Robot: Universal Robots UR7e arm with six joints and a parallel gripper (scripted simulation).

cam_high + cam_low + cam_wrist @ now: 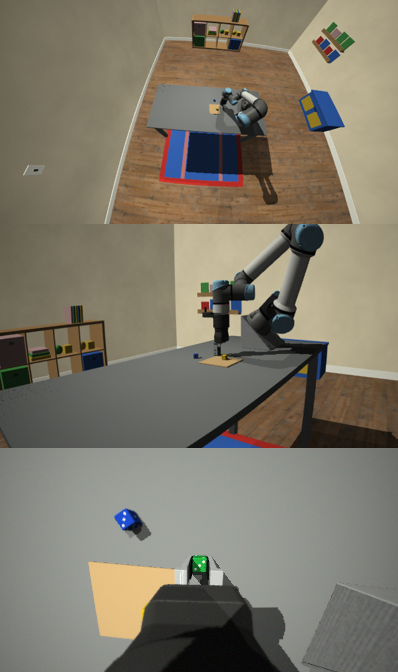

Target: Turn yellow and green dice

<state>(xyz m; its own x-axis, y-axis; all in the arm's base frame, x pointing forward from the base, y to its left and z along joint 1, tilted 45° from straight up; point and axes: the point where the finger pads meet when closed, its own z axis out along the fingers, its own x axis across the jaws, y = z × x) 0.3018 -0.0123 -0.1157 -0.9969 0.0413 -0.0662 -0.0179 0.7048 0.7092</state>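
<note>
The green die (199,564) sits between my gripper's (199,577) (217,351) (221,106) two fingers, which press on its sides, at the far corner of the tan mat (120,598) (217,363) (213,111); its upper face shows three pips. The gripper hangs straight down, low over the table. The yellow die (224,357) (217,109) lies on the mat beside the gripper; in the wrist view only a sliver of it (144,609) shows past the gripper body. The blue die (127,519) (196,356) (214,100) lies on the grey table off the mat, three pips on a visible face.
The robot's grey base block (350,628) (255,336) stands on the table (124,398) close behind the mat. The table edge runs to the right of the mat in the side view. A shelf stands on the floor, far off, and a rug lies right by the table.
</note>
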